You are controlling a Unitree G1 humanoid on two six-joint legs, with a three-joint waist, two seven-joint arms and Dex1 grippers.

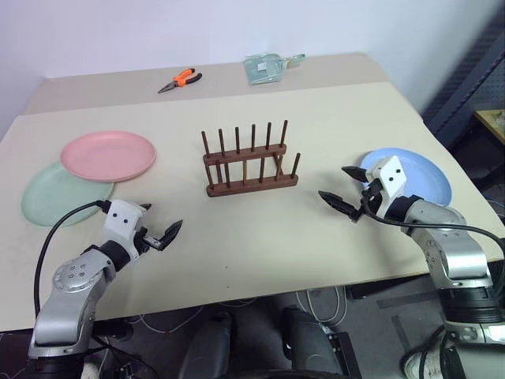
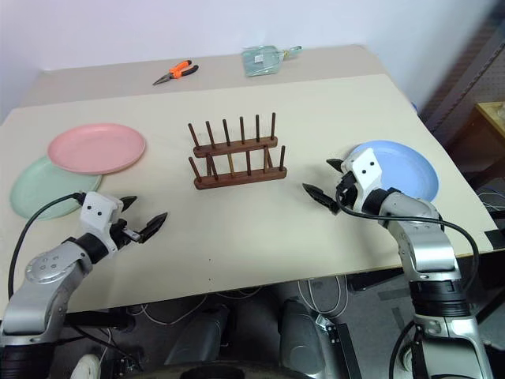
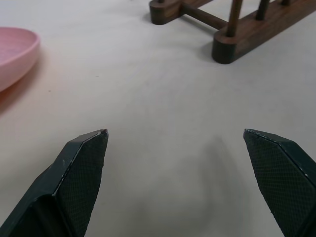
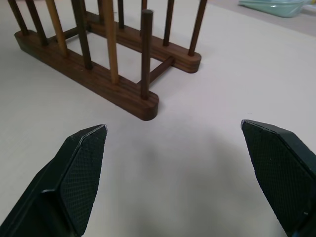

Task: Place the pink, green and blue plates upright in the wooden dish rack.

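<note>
Nearest me: both grippers, hovering over bare table point(image 1: 260, 253) near its front edge. L gripper point(image 1: 162, 229) has fingers spread wide, nothing between them. R gripper point(image 1: 341, 192) likewise spread and empty, aimed inward toward the rack point(image 1: 251, 162).

Rack sits mid-table, empty, two rows of dowels, between the arms. Pink plate point(image 1: 108, 155) lies flat on my left, overlapping the rim of the green plate point(image 1: 47, 197) under it. Blue plate point(image 1: 418, 175) lies flat on my right, just behind the R gripper. No plate racked yet, so I judge the task is at its start.

Risks as I see them:
- Plates lie flat w/ low rims; a finger has to get under an edge. A shallow approach could just shove the plate across the table instead of gripping it.
- Pink rests on green, so lifting pink may drag or tip green toward the left edge.
- Blue is close to the right edge; a push outward could send it off.
- Rack looks light. Bumping a dowel w/ a plate rim could slide or topple it.
- A plate pinched at one edge may swing and miss the slot.

Pliers point(image 1: 180, 80) and a translucent green dustpan at the far edge are out of the way.
</note>
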